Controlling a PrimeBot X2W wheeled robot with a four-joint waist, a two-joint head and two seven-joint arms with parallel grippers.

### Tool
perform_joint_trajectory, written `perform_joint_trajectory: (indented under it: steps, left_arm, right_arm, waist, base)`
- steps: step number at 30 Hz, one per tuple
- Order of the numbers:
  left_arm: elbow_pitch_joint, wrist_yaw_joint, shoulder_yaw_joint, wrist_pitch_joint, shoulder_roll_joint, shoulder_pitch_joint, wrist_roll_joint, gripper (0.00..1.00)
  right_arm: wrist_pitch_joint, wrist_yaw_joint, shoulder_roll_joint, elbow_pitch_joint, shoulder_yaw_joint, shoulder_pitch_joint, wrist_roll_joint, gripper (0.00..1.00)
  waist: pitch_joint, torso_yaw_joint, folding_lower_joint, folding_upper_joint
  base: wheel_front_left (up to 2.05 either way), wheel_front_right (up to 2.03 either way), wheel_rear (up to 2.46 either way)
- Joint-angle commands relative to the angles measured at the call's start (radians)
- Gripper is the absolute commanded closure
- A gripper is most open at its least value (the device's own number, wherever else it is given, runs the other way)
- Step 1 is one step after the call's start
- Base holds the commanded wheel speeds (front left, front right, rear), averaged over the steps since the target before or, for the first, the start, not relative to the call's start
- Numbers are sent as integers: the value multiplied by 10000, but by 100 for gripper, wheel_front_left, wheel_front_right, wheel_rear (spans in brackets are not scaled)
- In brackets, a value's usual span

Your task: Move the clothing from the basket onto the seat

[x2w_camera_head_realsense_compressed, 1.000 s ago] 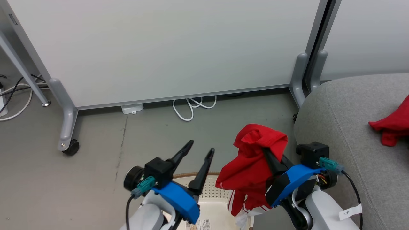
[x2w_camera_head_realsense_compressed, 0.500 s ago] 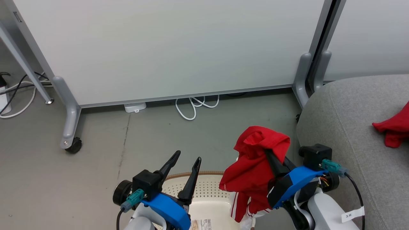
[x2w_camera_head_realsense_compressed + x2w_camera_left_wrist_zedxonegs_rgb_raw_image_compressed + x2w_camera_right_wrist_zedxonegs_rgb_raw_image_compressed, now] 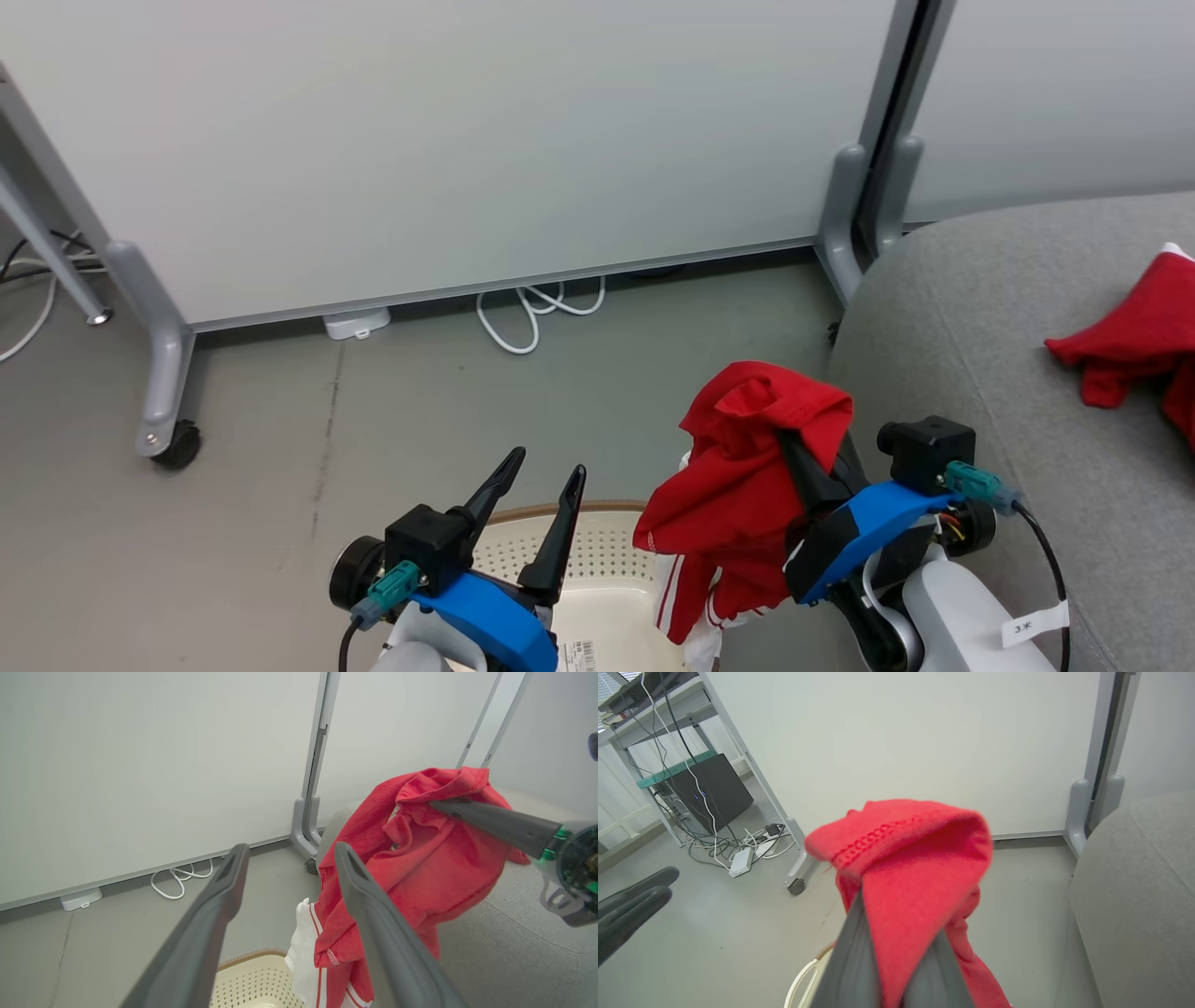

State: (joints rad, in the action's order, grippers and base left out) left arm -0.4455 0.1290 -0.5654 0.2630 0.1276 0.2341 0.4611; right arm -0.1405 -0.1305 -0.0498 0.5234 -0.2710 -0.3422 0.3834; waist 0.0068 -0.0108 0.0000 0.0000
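Change: the head camera has swung, so more of the seat's top is in frame. Against the basket, the left gripper sits lower and further back than a second ago. The right gripper's hold is unchanged.
Left gripper: long dark tapered fingers spread wide and empty, above the basket's far rim.
Right gripper: clamped tight on the red garment.
Red garment: soft knit, bunched over the fingertips. It hangs in folds with white stripes and white trim at its lower end, over the basket's right edge and just beside the seat's rounded edge.
Second red piece: crumpled on the seat's top.
Basket: cream perforated plastic with a brown woven-look rim, on the smooth grey floor.
Seat: light grey woven upholstery, rounded and seamed.
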Motion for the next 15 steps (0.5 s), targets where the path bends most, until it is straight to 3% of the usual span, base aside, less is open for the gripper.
perform_joint_trajectory:
  steps: [1,15]
  left_arm:
    - [58,25,26,26,37,-39,-49,0]
    - [160,25,-41,26,128,234,-78,0]
  right_arm:
    - [-17,-5,-13,-76,26,14,-68,100]
    - [-93,-5,-13,-215,223,-9,-92,100]
  waist:
    - [59,-215,0,0]
    - [363,-2105,0,0]
  base:
    - [0,0,0]
    - [0,0,0]
